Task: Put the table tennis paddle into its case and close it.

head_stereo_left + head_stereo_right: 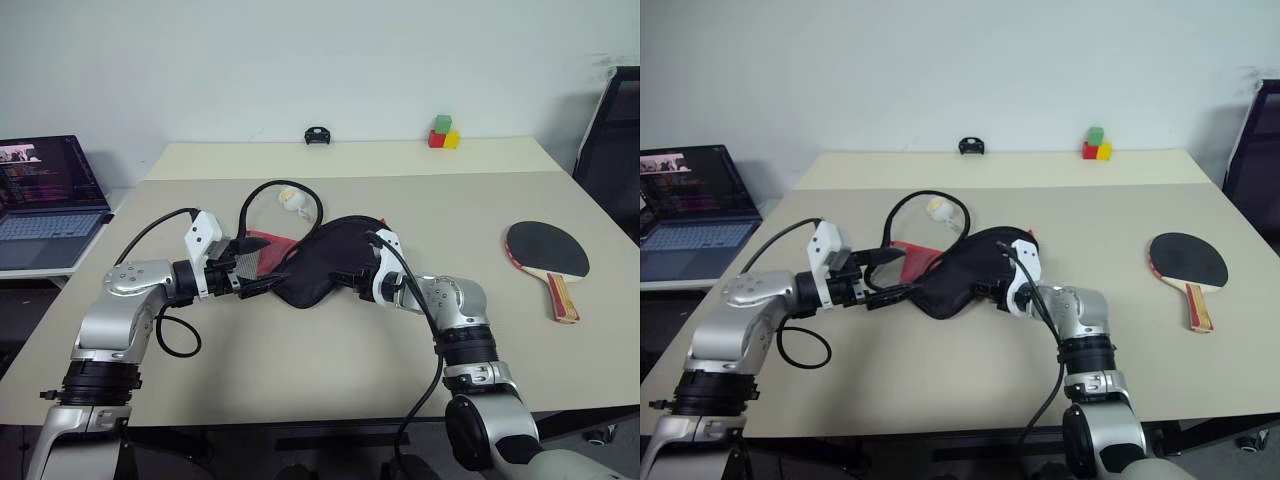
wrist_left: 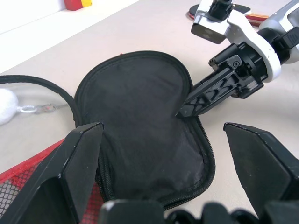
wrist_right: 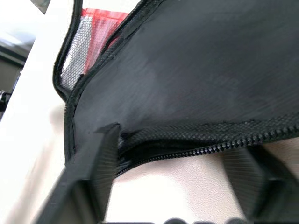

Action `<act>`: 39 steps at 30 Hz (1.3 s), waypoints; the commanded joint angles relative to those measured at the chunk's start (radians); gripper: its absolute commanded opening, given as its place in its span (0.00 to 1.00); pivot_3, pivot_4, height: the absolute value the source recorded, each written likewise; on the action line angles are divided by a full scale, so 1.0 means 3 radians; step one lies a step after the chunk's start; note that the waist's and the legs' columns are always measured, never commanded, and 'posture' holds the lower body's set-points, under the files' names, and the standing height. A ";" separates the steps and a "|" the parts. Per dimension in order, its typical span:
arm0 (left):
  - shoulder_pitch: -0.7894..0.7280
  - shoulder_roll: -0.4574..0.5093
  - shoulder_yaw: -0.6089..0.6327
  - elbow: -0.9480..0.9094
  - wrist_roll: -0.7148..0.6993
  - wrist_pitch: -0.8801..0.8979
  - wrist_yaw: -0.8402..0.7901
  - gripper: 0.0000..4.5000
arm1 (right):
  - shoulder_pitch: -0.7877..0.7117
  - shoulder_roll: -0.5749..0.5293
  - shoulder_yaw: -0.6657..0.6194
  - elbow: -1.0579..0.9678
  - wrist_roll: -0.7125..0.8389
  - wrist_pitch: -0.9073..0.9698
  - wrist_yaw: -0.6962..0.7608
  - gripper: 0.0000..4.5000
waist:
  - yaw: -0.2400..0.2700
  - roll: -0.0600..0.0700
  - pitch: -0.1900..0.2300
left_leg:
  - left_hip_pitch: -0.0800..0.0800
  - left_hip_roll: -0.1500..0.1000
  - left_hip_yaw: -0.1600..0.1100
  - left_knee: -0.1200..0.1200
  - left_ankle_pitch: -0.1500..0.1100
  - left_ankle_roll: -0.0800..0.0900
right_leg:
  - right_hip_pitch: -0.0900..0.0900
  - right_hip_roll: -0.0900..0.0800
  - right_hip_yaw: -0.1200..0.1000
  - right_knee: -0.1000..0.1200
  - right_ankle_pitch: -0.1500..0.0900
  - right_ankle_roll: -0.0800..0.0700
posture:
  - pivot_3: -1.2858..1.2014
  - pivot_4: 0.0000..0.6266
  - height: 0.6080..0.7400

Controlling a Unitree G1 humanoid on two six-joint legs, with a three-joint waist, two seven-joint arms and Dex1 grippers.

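right gripper works the case's zip edge while the paddle waits at the side

head view: the case [image 1: 325,258] lies mid-table, black flap up, red lining and mesh showing at its left end. the left gripper [image 1: 262,276] sits at that red end, the right gripper [image 1: 352,274] at the case's right edge. the table tennis paddle [image 1: 548,254] lies well apart on the table's right side, black face up, handle toward the robot, so it is not yet in the case. a small white ball [image 1: 290,198] rests just behind the case

left wrist view: the left fingers [image 2: 77,168] are spread wide on either side of the case, gripping nothing. the right gripper's tip touches the zip rim [image 2: 205,144] on the far side

right wrist view: one right finger [image 3: 96,161] is at the open zip line [image 3: 201,150], the other beyond the edge; the jaws are partly apart, and whether they pinch the fabric i cannot tell

to do this well, i'd judge the right gripper should catch only the top flap at the zip edge and lift it clear of the lower layer, with the left pinning the red end so the pouch doesn't slide
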 commanded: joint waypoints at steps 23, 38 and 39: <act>0.0283 -0.0107 -0.0056 -0.1014 -0.0265 0.0355 0.0135 1.00 | 0.0310 -0.0366 -0.0640 -0.1099 0.0752 0.1317 -0.0331 0.00 | 0.0029 0.0000 0.0000 | -0.0002 -0.0001 -0.0001 0.0000 0.0000 0.0001 | 0.0002 -0.0001 -0.0001 -0.0003 0.0000 0.0000 | 0.52 0.24 1.00; 0.0271 -0.0152 -0.0240 -0.1054 -0.0280 0.0384 0.0064 1.00 | 0.0524 -0.1839 -0.0230 -0.1264 0.1180 0.1762 0.0421 0.00 | 0.0030 -0.0001 0.0001 | -0.0003 0.0000 0.0002 -0.0001 0.0000 0.0006 | 0.0006 0.0000 -0.0001 -0.0009 -0.0001 -0.0001 | 0.52 0.24 1.00; 0.0262 -0.0157 -0.0251 -0.1046 -0.0277 0.0382 0.0060 1.00 | 0.0484 -0.1938 -0.0168 -0.1192 0.1145 0.1724 0.0493 0.00 | 0.0030 -0.0001 0.0001 | -0.0003 0.0000 0.0002 -0.0001 0.0001 0.0006 | 0.0006 0.0001 -0.0001 -0.0010 -0.0001 -0.0001 | 0.52 0.24 1.00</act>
